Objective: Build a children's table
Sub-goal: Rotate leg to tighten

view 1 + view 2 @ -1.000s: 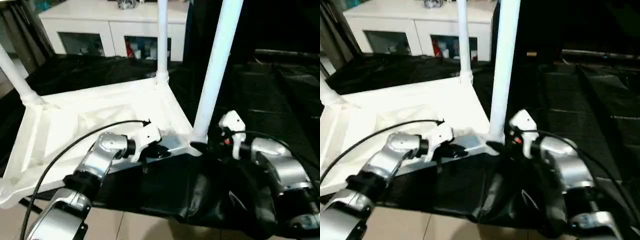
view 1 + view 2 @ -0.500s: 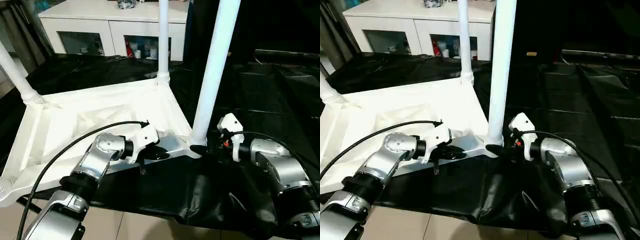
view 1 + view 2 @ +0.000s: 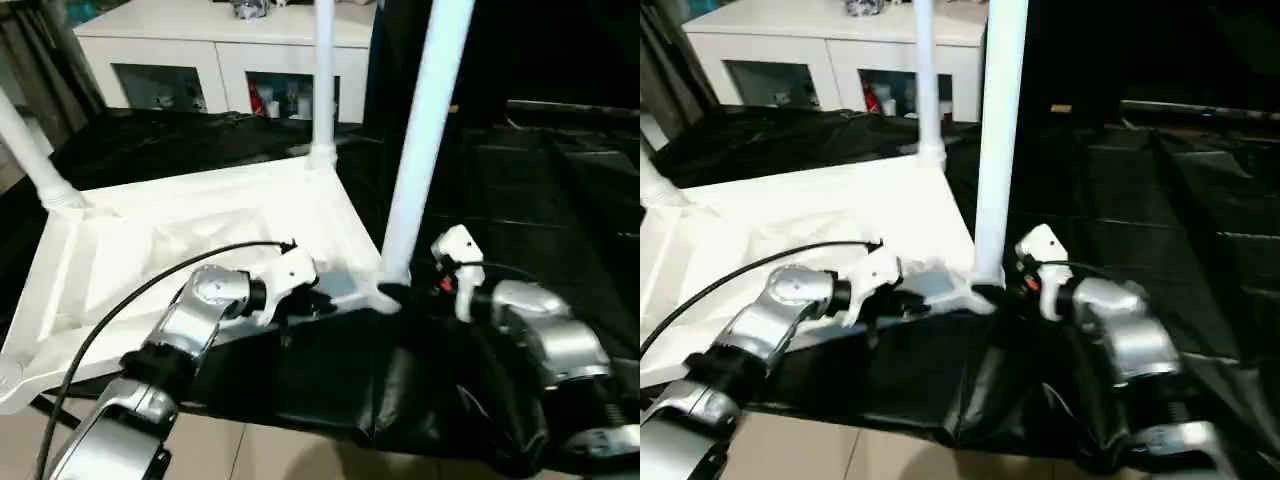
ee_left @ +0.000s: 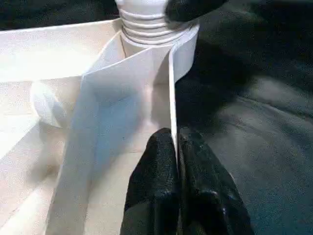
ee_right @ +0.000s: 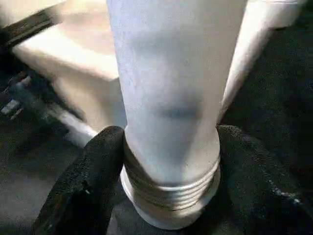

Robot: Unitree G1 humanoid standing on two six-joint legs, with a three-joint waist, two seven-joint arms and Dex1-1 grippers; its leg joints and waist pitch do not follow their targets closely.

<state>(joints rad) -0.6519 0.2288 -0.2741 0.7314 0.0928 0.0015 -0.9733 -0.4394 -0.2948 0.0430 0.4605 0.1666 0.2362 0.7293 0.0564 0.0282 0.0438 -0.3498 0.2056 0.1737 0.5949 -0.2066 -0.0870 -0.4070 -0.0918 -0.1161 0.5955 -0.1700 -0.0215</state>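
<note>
The tabletop (image 3: 200,240) lies upside down on a worktop covered with black sheeting (image 3: 520,200), its ribbed underside facing up. Three legs stand in corner sockets: a near leg (image 3: 420,140) at the corner closest to the right arm, a far leg (image 3: 323,70) at the corner behind it, and a left leg (image 3: 25,150) at the far left corner, which leans outward. The near-left socket (image 3: 8,372) holds no leg. The left end effector (image 3: 312,303) is clenched on the thin near rim of the tabletop; in the left wrist view its fingers (image 4: 156,181) press together with the rim wall pinched between them, a short way from the near leg's socket. The right end effector (image 3: 990,295) grasps the near leg at its base; in the right wrist view the two black fingers (image 5: 93,171) bear on either side of the leg, just above the threaded collar (image 5: 171,191) where it meets the socket. A white cabinet (image 3: 220,60) with glass doors stands behind the worktop.
</note>
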